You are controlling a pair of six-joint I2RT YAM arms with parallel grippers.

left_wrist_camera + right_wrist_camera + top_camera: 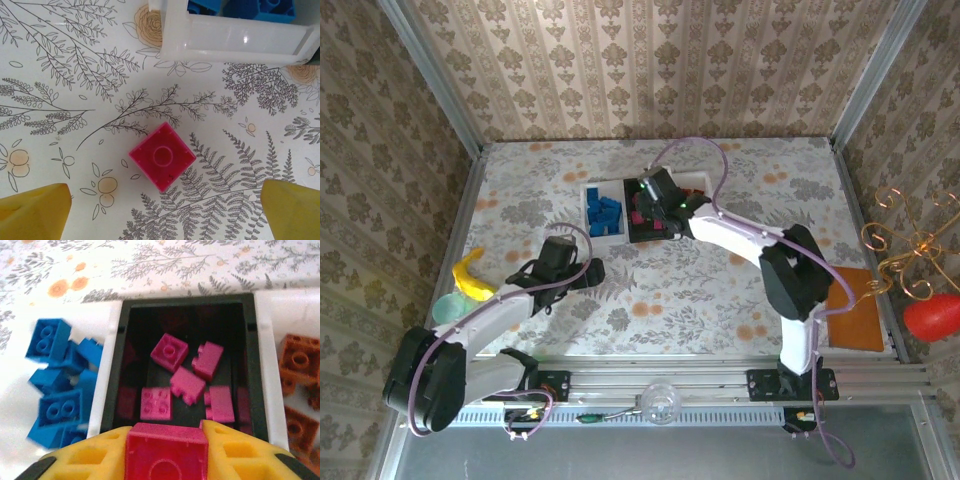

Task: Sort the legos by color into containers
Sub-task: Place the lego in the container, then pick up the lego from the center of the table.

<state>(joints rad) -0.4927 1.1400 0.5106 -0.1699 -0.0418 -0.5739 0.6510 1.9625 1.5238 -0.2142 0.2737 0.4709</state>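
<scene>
- Blue legos (55,395): piled in the left white tray (235,45); we judge this colour done.
- Orange-brown legos (300,357): in the right white tray (271,340); likewise done, as far as we see.
- Magenta legos (169,351): five in the middle black tray (182,301). The right fingers (235,450) pinch a sixth magenta lego (165,450) at that tray's edge.
- Loose magenta lego (161,155): on the bench (60,75) between the spread left fingers (32,212), not yet sorted.

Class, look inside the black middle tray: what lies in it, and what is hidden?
Five loose magenta bricks lie in the black tray. The yellow fingers and the held brick between them cover its near end; anything beneath is hidden.
</scene>
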